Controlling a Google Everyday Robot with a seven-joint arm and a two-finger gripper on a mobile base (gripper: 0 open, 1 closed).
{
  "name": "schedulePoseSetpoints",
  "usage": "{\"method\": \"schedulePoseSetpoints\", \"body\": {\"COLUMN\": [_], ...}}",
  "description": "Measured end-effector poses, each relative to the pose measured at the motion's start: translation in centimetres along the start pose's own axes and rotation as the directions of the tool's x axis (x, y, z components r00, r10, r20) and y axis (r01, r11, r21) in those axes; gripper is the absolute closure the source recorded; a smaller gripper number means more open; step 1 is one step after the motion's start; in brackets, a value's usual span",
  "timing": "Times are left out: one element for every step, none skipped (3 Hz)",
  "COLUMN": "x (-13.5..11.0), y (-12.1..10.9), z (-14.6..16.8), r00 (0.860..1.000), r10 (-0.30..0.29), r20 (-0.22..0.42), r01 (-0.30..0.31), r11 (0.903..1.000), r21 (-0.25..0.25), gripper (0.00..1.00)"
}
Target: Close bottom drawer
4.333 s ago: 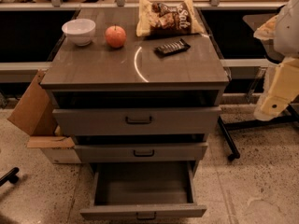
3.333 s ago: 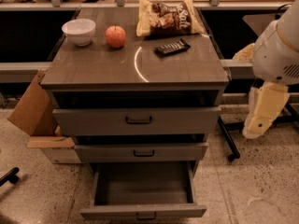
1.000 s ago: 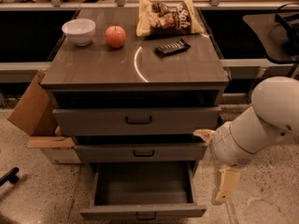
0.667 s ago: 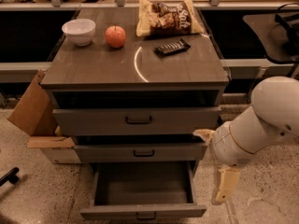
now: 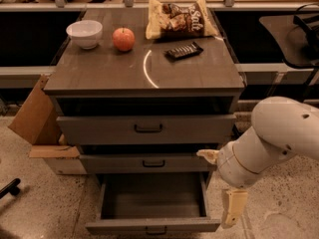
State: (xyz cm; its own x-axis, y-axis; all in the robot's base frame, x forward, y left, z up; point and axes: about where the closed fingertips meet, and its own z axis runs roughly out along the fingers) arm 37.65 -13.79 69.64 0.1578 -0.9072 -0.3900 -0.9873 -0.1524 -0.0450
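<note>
The bottom drawer [image 5: 124, 226] of the grey-brown cabinet is pulled far out. Its inside [image 5: 152, 195] looks empty, and its small dark handle [image 5: 156, 230] sits at the lower frame edge. The middle drawer [image 5: 189, 163] and top drawer [image 5: 99, 129] stand slightly out. My gripper [image 5: 233, 208] hangs down from the white arm [image 5: 269, 143], just right of the bottom drawer's front right corner, near floor level. It holds nothing that I can see.
On the cabinet top [image 5: 99, 68] are a white bowl [image 5: 84, 33], a red apple [image 5: 123, 39], a chip bag [image 5: 179, 18] and a dark bar [image 5: 183, 50]. A cardboard box [image 5: 37, 116] leans at the cabinet's left. A chair [image 5: 291, 34] stands at the right.
The arm swung down from the upper right to beside the bottom drawer's right front corner. Over the last second it has kept moving a little down and left. The drawer stays open.
</note>
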Motion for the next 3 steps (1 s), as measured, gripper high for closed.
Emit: {"method": "schedulePoseSetpoints", "body": {"x": [1.3, 3.4, 5.5], "y": [0.7, 1.2, 1.7], "z": [3.9, 8.3, 13.3], "r00": [0.999, 0.996, 0.99], "r10": [-0.041, -0.061, -0.054], "r20": [0.023, 0.07, 0.129], "r01": [0.041, 0.063, 0.06], "r11": [0.9989, 0.9977, 0.9969], "r21": [-0.022, -0.026, -0.05], "gripper": [0.0, 0.0, 0.0]}}
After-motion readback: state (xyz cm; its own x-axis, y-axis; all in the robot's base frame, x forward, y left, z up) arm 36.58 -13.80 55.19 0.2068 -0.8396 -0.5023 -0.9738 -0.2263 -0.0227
